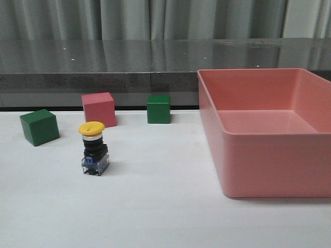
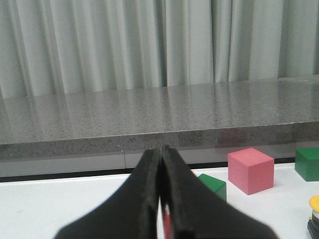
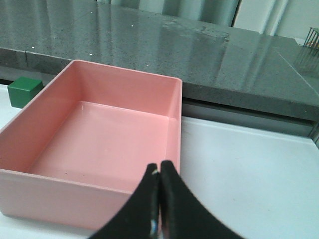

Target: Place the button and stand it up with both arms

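Note:
The button (image 1: pixel 93 148) stands upright on the white table, yellow cap on top, clear-blue base down, left of centre in the front view. Its yellow cap edge (image 2: pixel 314 202) shows at the border of the left wrist view. No arm shows in the front view. My left gripper (image 2: pixel 161 152) is shut and empty, raised over the table with the cubes beyond it. My right gripper (image 3: pixel 160 167) is shut and empty, above the near right corner of the pink bin (image 3: pixel 99 194).
The large pink bin (image 1: pixel 269 181) fills the table's right side. Behind the button stand a green cube (image 1: pixel 39 126), a pink cube (image 1: pixel 99 109) and a second green cube (image 1: pixel 158 109). A grey stone ledge (image 1: pixel 103 62) and curtains run along the back.

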